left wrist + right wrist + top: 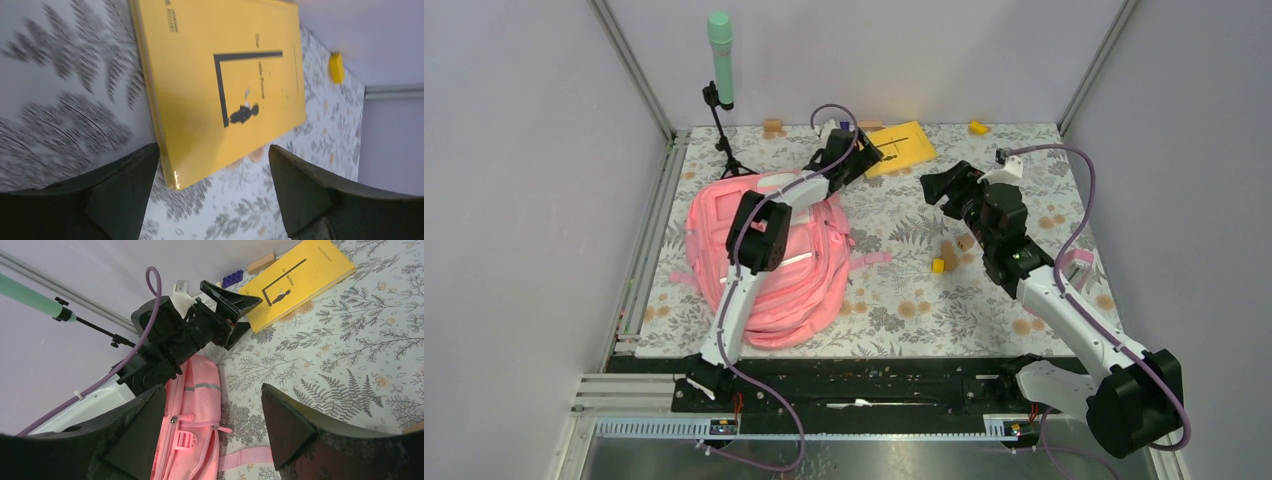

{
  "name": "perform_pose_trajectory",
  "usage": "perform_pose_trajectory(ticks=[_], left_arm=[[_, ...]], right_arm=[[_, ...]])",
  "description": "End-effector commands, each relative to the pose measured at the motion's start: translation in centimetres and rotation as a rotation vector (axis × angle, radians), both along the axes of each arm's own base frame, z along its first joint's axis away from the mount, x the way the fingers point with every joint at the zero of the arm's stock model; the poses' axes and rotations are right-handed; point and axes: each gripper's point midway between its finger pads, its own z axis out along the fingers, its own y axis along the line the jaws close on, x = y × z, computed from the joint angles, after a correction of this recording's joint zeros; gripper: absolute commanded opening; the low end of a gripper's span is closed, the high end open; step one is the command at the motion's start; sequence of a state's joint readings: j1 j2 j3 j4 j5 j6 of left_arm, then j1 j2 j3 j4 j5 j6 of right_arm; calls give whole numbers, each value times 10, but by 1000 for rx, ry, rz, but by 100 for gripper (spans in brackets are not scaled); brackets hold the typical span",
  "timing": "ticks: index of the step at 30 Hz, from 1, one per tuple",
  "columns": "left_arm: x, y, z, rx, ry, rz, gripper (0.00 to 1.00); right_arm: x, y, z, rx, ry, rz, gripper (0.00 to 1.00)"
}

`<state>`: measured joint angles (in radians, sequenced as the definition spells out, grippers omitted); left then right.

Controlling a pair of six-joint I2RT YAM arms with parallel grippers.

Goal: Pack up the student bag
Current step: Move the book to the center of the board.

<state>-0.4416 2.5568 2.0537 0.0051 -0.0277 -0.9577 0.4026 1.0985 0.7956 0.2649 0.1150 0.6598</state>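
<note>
The student bag is a large pink backpack lying flat on the left of the floral table; its mesh side pocket and zip show in the right wrist view. A yellow book lies at the back centre. My left gripper reaches over the bag and stands open at the book's near corner, which lies between the fingers and touches one of them. My right gripper hovers open in mid-table, right of the bag's top, with nothing between its fingers.
A green microphone on a black stand rises at the back left. Small yellow blocks, tan blocks and a purple brick are scattered about. A pink item lies partly hidden by the right arm.
</note>
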Motion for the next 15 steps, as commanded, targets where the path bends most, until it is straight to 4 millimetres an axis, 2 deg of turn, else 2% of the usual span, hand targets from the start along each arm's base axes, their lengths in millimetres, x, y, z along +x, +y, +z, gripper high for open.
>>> perform_pose_trajectory(ticks=[1,5,9,12,15], left_arm=[[-39,-54,34,-33,-57,-157,86],[-58,-67,55,-37,-118,-226,86],[-66,-50,83,-21,-175,-200,86],[-58,-28,99,2,-201,-148,87],[-37,-10,101,-9,-194,-121,88]], right_arm=[[-1,-9,7,-7,-31,-34,77],[5,-13,-2,-46,-5,-51,79],[20,-19,-15,-72,39,-71,79],[38,-23,-24,-50,83,-83,80],[64,-21,-39,-22,143,-79,81]])
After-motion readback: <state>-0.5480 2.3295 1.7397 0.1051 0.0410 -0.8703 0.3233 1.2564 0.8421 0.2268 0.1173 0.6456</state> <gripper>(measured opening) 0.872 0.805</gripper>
